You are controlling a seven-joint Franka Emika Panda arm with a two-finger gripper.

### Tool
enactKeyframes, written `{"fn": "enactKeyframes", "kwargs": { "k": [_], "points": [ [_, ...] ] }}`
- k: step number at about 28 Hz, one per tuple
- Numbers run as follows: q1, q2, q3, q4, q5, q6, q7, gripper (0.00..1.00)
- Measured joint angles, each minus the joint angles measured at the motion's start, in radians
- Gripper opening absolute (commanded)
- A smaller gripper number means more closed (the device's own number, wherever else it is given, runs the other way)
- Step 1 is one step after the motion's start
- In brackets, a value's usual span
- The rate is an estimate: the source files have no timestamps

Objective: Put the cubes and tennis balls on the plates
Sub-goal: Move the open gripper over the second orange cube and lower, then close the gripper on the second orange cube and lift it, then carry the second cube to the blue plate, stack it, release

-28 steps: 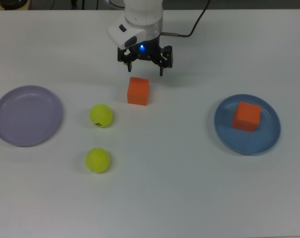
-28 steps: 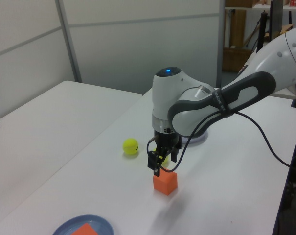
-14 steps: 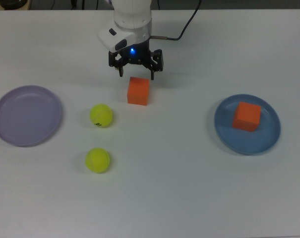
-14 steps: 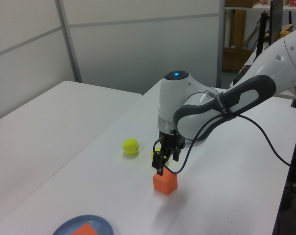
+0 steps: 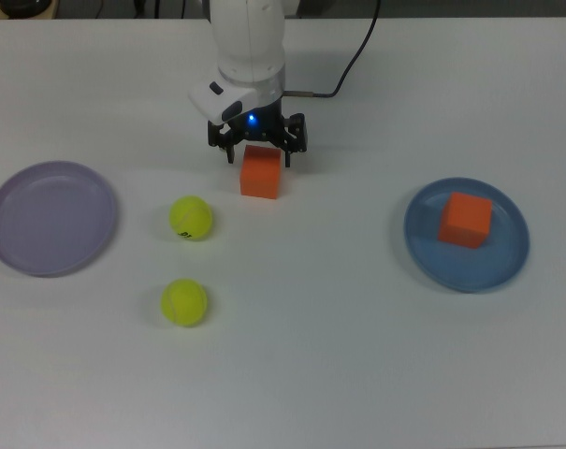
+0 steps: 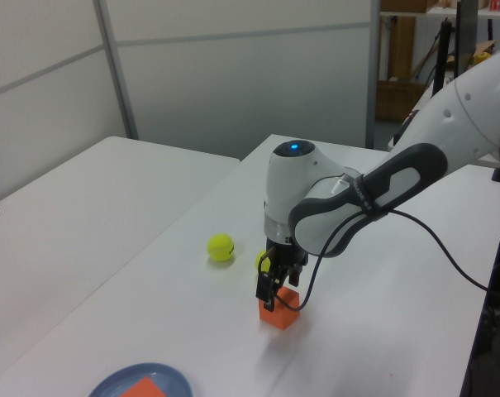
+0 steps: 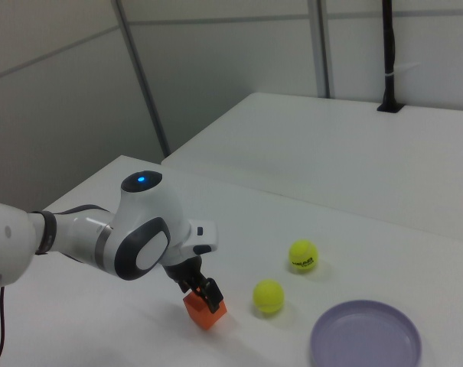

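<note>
Gripper (image 5: pixel 259 148) low over the loose orange cube (image 5: pixel 261 174), fingers spread either side, apparently not yet clamped. Cube sits on the table between the lavender plate (image 5: pixel 49 218) and blue plate (image 5: pixel 466 234). Looks rigid, light, matte: pinch opposite flat faces.

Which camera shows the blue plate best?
The top view: the whole blue plate shows, round, with an orange cube resting on it. The left view catches only part of it at the bottom edge. The right view does not show it at all.
</note>
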Motion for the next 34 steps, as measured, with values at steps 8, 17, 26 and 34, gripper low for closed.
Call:
{"fn": "enactKeyframes", "kwargs": {
  "k": [8, 17, 26, 34],
  "points": [
    [0.001, 0.029, 0.0, 0.0, 0.0, 0.016, -0.006, 0.92],
    [0.001, 0.046, 0.0, 0.001, 0.056, 0.022, -0.009, 0.0],
    [0.004, 0.024, 0.002, 0.048, 0.112, 0.05, -0.017, 0.0],
    [0.051, -0.024, 0.035, 0.158, 0.149, 0.05, 0.065, 0.0]
  ]
}}
